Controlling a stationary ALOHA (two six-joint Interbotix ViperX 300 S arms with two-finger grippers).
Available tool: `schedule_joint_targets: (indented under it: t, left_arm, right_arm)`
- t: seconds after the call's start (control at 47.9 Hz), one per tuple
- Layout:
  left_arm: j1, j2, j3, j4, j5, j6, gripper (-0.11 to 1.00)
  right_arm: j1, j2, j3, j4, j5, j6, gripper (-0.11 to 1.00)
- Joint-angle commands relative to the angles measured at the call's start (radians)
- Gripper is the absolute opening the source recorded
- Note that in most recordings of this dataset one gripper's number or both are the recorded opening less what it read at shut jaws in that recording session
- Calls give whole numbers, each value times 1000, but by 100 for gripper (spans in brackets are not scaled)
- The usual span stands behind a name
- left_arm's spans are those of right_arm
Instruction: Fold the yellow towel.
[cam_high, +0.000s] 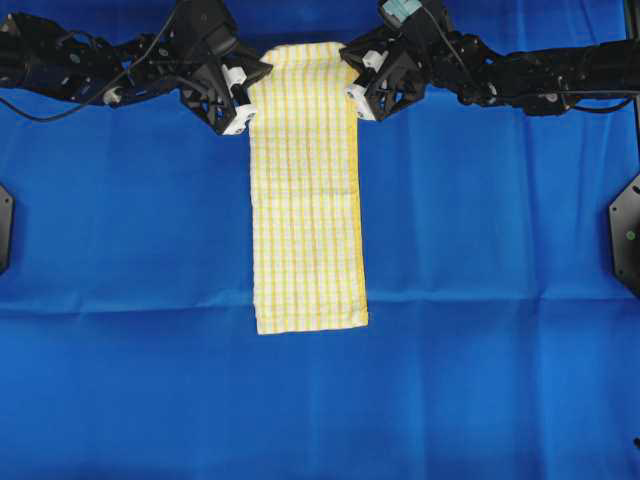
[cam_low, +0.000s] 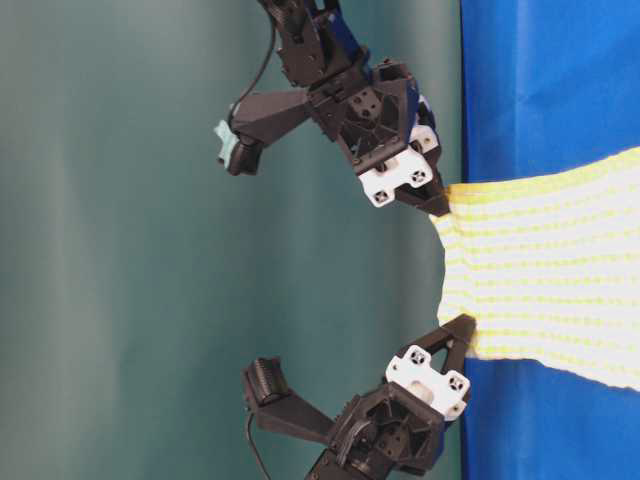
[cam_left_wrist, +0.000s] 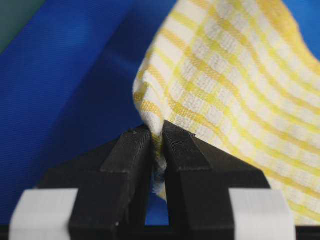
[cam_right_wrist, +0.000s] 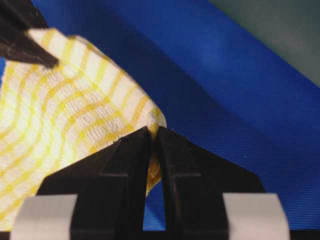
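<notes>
The yellow towel (cam_high: 307, 190) lies as a long narrow strip down the middle of the blue cloth, folded lengthwise, its near end flat at the front. Its far end is lifted off the table. My left gripper (cam_high: 262, 72) is shut on the far left corner, and the pinched checked cloth (cam_left_wrist: 156, 137) shows between the black fingertips. My right gripper (cam_high: 347, 60) is shut on the far right corner (cam_right_wrist: 154, 131). In the table-level view the towel (cam_low: 540, 270) sags between the two grippers (cam_low: 442, 205) (cam_low: 467, 332).
A large blue cloth (cam_high: 130, 300) covers the table. Both black arms reach in from the far left and far right along the back edge. Black mounts (cam_high: 625, 235) stand at the table's side edges. A teal backdrop (cam_low: 120, 250) hangs behind.
</notes>
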Motion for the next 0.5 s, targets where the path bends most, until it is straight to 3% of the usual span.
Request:
schedule_joint_targets:
  t: [0.0, 0.23, 0.481]
  left_arm:
    - [-28, -43, 0, -3, -9, -2, 3]
    - [-109, -94, 57, -11, -25, -14, 3]
    - [-241, -141, 137, -11, -95, -127, 3]
  right_arm:
    - [25, -49, 0, -5, 0, -2, 6]
    - [101, -83, 37, -3, 6, 2, 6]
    - [212, -117, 94, 8, 2, 11, 6]
